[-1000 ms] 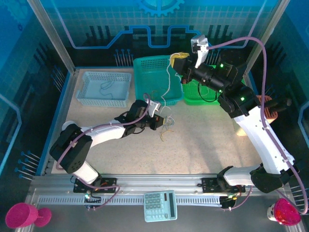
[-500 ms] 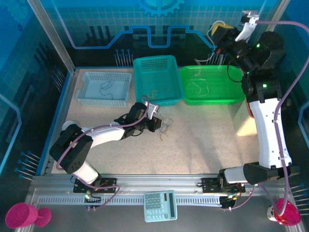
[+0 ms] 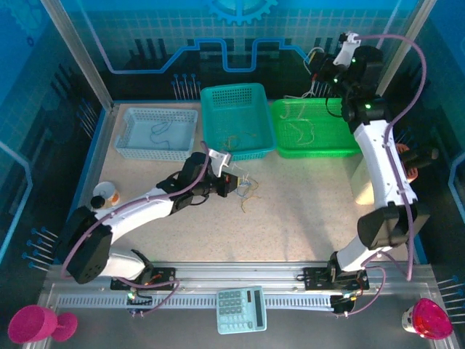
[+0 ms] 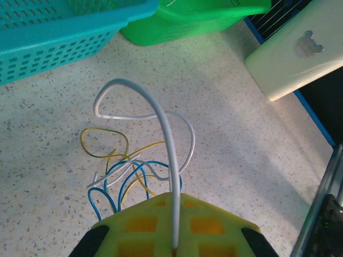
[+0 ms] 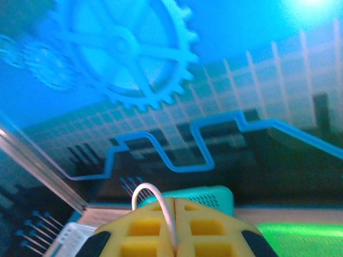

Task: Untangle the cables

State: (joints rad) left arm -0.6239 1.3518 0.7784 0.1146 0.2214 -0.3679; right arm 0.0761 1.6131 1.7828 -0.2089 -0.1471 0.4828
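Cables (image 4: pixel 169 155) lie on speckled tabletop (image 4: pixel 241 134) inside blue walls (image 3: pixel 145 36); left claw (image 4: pixel 174 243), right claw (image 5: pixel 174 235) each pinch one.

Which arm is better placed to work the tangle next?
Left, probably: the left gripper sits beside the tangle, shut on a white cable; the right gripper is raised high near the green basket.

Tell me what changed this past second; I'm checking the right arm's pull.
The right gripper sank and swung back-right, from the teal basket to behind the green basket, shut on a white cable. The left gripper stayed by the tangle, shut on a looped white cable.
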